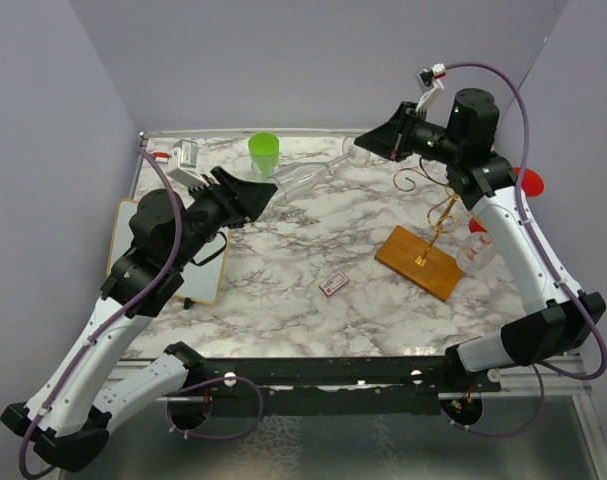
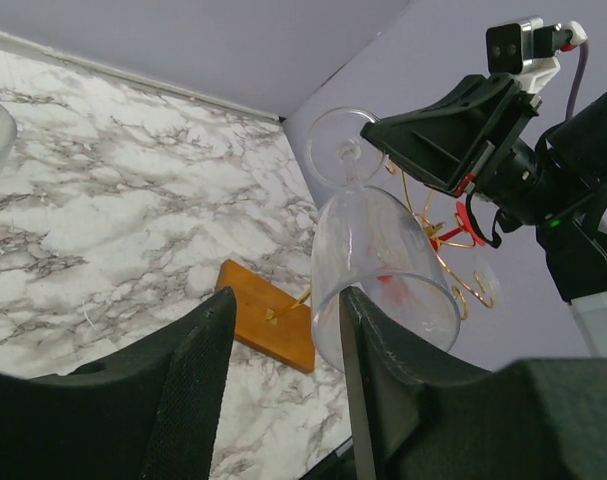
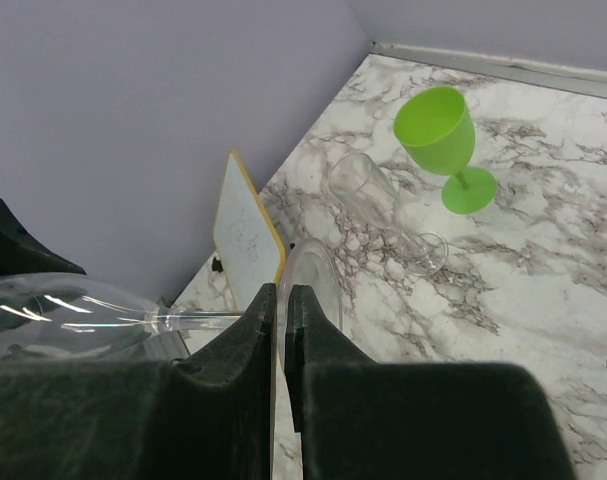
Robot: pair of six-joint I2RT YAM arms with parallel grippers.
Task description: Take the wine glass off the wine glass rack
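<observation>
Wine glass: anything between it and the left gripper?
Nothing visible. The right gripper holds the wine glass by its foot in mid-air, clear of the wine glass rack; the left gripper is at the bowl's rim.

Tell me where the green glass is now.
Top view: the green glass stands near the far edge of the table, left of centre, beside a clear glass.

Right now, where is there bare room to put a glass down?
Bare marble lies in the middle, between the whiteboard, the card and the rack base, and along the near edge before the card. Crowded: the back by the green goblet, and the right around the rack and the glass beside it.
</observation>
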